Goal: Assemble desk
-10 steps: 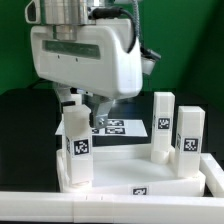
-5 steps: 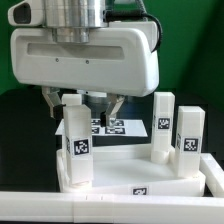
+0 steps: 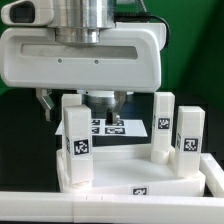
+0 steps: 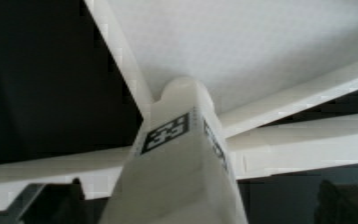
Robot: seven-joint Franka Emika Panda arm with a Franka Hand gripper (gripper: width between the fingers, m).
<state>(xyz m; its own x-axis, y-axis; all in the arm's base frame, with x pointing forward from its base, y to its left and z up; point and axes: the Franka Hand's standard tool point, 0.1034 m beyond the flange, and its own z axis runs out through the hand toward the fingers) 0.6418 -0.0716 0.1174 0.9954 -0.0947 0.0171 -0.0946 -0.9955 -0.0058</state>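
Jaws spread apart, gripper (image 3: 82, 100) poised above the front leg (image 3: 77, 143), marker board (image 3: 122, 127) partly hidden behind, tabletop (image 3: 135, 172) cut off below.

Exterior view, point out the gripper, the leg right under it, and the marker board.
gripper (image 3: 82, 103), exterior view, gap between fingertips
leg (image 3: 77, 143), exterior view, tagged front face
marker board (image 3: 125, 127), exterior view, printed top

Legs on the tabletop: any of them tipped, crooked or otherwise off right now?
Nothing stands out. Three legs in the exterior view, one below the gripper and two on that view's right, stand upright on the tabletop. A fourth is partly hidden behind the one below the gripper.
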